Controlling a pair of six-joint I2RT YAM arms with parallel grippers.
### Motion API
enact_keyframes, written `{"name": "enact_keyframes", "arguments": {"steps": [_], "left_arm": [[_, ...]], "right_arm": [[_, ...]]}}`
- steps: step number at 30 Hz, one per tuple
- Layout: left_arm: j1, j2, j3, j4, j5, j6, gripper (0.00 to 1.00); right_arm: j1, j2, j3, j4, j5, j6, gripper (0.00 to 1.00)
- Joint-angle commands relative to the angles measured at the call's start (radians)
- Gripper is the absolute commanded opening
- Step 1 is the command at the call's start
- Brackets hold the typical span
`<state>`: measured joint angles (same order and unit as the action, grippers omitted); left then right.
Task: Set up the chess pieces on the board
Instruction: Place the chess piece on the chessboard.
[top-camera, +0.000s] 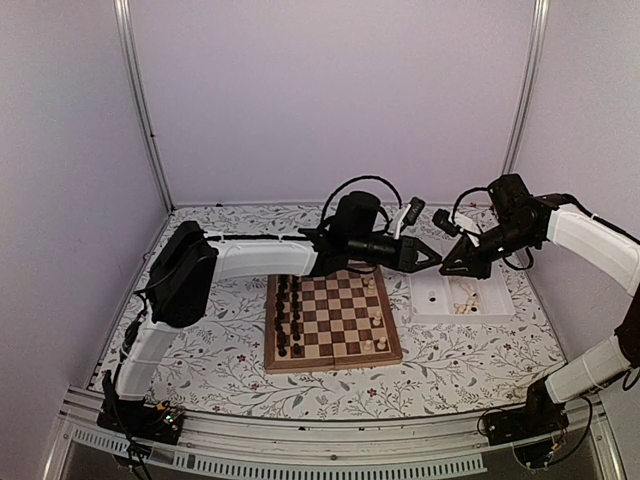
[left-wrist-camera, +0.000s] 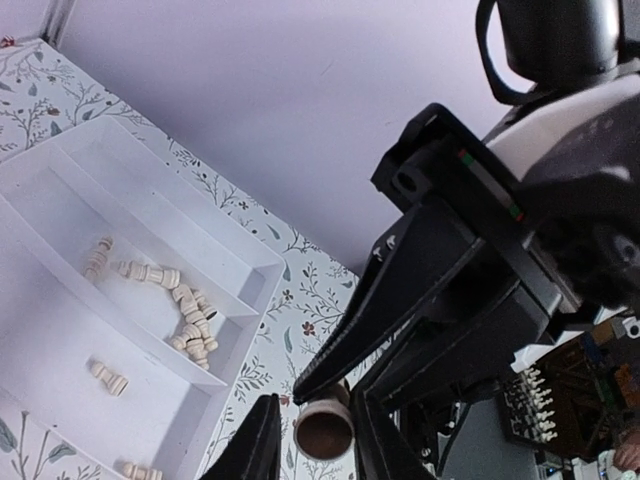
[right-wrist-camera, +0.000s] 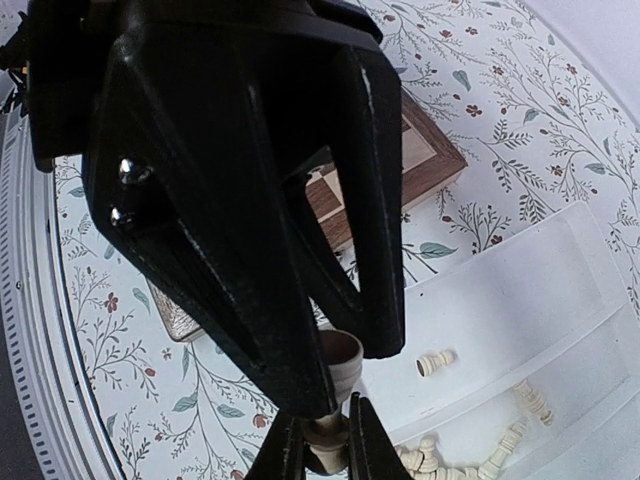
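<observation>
Here the right claw (right-wrist-camera: 325, 432) is clamped on a pale piece (left-wrist-camera: 323, 432) in mid-air. The left claw (left-wrist-camera: 316, 415) brackets its base; we cannot tell if it grips. We judge this a handover: left must clamp before right releases. Below lies the tray (top-camera: 495, 300) of loose pieces (left-wrist-camera: 190, 325), with the board (top-camera: 335, 318) beside it; nothing blocks.
</observation>
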<state>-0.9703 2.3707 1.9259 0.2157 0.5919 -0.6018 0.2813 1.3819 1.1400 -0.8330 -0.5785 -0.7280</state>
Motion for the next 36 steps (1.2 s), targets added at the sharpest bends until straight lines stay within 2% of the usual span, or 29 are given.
{"name": "enact_keyframes", "arguments": {"steps": [1, 4, 7, 10, 13, 16, 21, 24, 28, 31, 36], "left_arm": [[-0.001, 0.021, 0.022, -0.008, 0.039, -0.013, 0.26], [0.003, 0.016, 0.019, -0.005, 0.055, -0.018, 0.2], [0.017, -0.006, -0.025, 0.04, 0.066, -0.042, 0.13], [0.05, -0.088, -0.167, 0.224, 0.051, -0.121, 0.09], [0.079, -0.169, -0.319, 0.469, -0.007, -0.191, 0.07], [0.087, -0.211, -0.396, 0.599, -0.057, -0.185, 0.07], [0.085, -0.215, -0.43, 0.743, -0.131, -0.173, 0.07], [0.085, -0.177, -0.387, 0.778, -0.143, -0.194, 0.07], [0.08, -0.122, -0.314, 0.799, -0.153, -0.225, 0.07], [0.074, -0.089, -0.265, 0.803, -0.15, -0.239, 0.07], [0.064, -0.072, -0.232, 0.785, -0.152, -0.235, 0.07]], "right_arm": [[0.007, -0.012, 0.043, 0.024, -0.006, 0.016, 0.07], [0.007, -0.004, 0.053, 0.03, -0.01, 0.02, 0.08], [0.006, 0.004, 0.075, 0.043, -0.013, 0.038, 0.24], [-0.045, -0.01, 0.11, 0.09, -0.077, 0.094, 0.39], [-0.199, -0.021, 0.136, 0.186, -0.283, 0.214, 0.49], [-0.317, -0.003, 0.119, 0.31, -0.483, 0.41, 0.5], [-0.33, 0.097, 0.088, 0.425, -0.686, 0.621, 0.51], [-0.322, 0.131, 0.063, 0.499, -0.775, 0.763, 0.55], [-0.26, 0.147, 0.052, 0.567, -0.802, 0.892, 0.58], [-0.192, 0.155, 0.057, 0.573, -0.774, 0.908, 0.58], [-0.149, 0.18, 0.068, 0.593, -0.785, 0.918, 0.58]]}}
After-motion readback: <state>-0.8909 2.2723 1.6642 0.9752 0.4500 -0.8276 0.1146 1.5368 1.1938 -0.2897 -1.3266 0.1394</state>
